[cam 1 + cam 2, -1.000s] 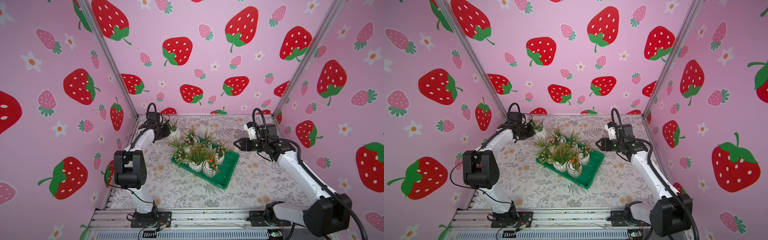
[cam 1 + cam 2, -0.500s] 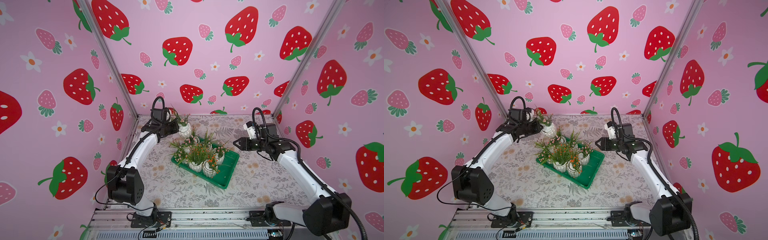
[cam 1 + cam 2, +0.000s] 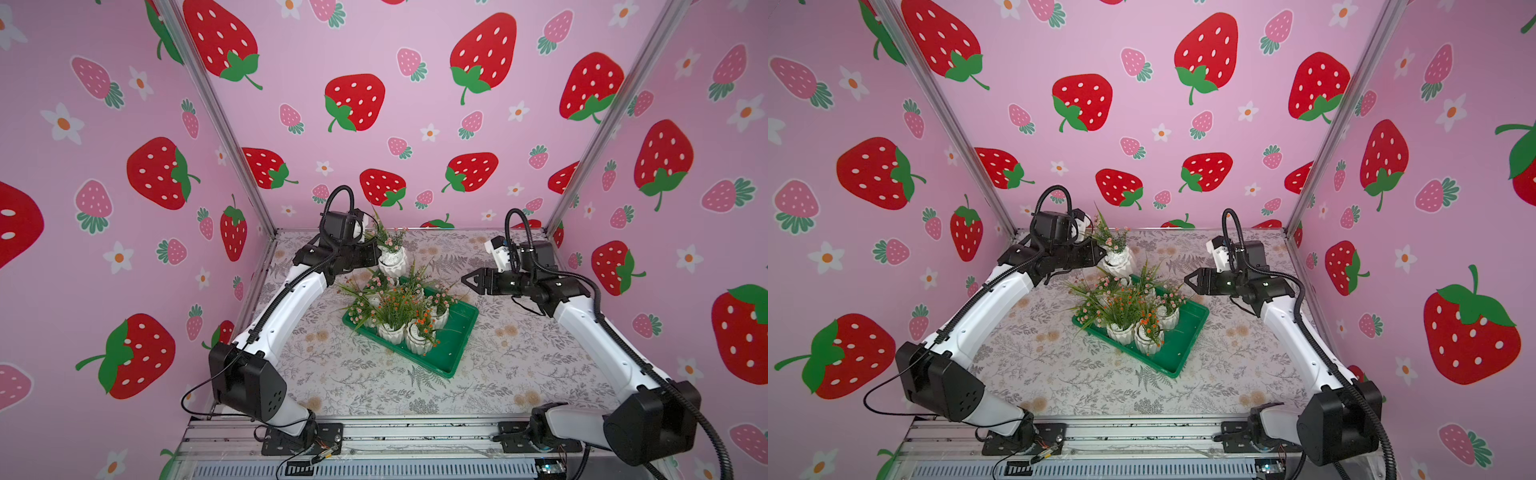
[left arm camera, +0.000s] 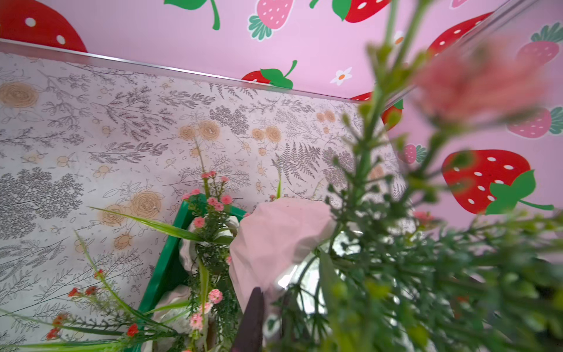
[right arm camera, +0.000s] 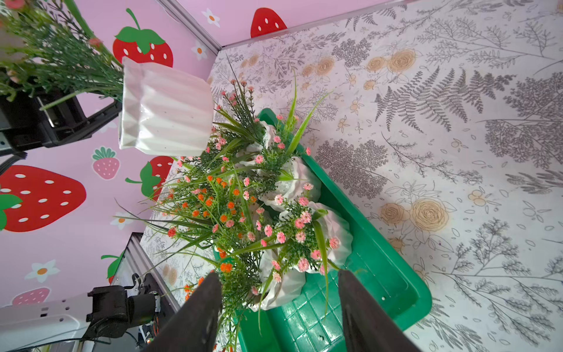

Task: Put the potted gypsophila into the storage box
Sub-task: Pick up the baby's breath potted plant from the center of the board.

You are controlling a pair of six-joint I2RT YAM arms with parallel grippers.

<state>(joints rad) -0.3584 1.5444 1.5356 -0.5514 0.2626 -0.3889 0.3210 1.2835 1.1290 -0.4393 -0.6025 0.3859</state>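
Observation:
In both top views my left gripper (image 3: 380, 255) (image 3: 1104, 254) is shut on the rim of one potted gypsophila (image 3: 392, 262) (image 3: 1118, 261), a white ribbed pot with pink flowers. It hangs in the air just above the far left corner of the green storage box (image 3: 457, 353) (image 3: 1183, 353). The left wrist view shows that pot (image 4: 274, 240) close up, with its sprigs blurring much of the view. Several more pots (image 3: 399, 320) (image 5: 274, 213) stand crowded in the box's left half. My right gripper (image 3: 463, 279) (image 5: 278, 274) is open and empty, hovering above the box's right far edge.
The box's right half (image 5: 380, 274) is bare green floor. Pink strawberry walls close in the back and both sides, with metal posts (image 3: 224, 124) at the corners. A metal rail (image 3: 415, 432) runs along the table's front edge.
My left arm has lifted the pot from the back left of the table and carried it right, toward the box. My right gripper's jaws have spread wider.

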